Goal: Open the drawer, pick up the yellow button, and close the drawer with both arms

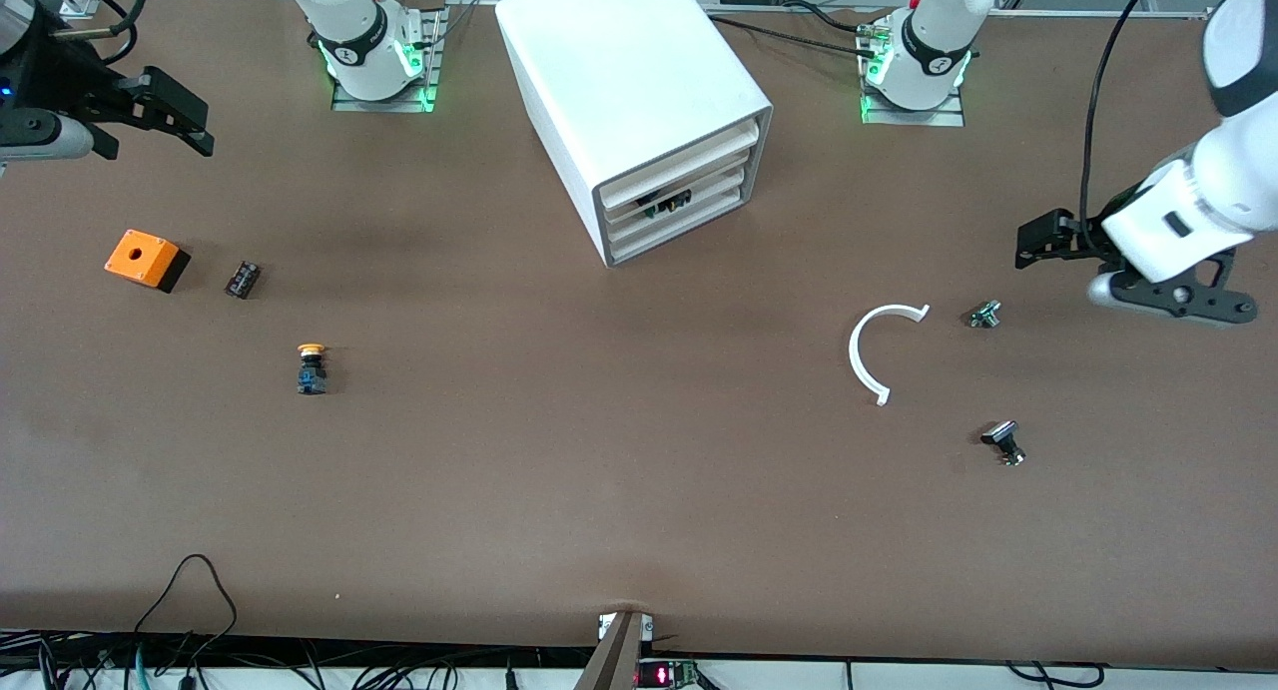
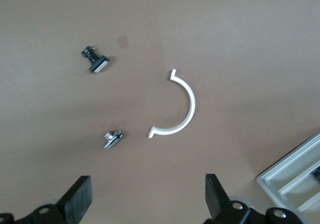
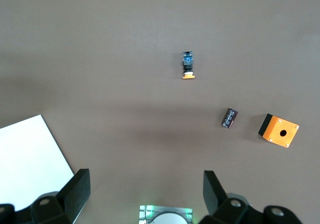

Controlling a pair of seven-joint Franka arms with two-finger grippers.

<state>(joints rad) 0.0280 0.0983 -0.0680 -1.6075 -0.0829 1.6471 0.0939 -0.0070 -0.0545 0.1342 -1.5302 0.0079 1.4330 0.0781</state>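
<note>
The white cabinet stands between the arms' bases, and its top drawer sits pushed in like the two below it. A corner of the cabinet shows in the left wrist view. The button, orange-yellow cap on a blue-and-black body, lies on the open table toward the right arm's end; the right wrist view also shows the button. My right gripper hangs open and empty over the table at that end. My left gripper hangs open and empty over the left arm's end.
An orange square box and a small black part lie near the button. A white C-shaped piece, a small metal part and a black-capped part lie toward the left arm's end. Cables run along the table's front edge.
</note>
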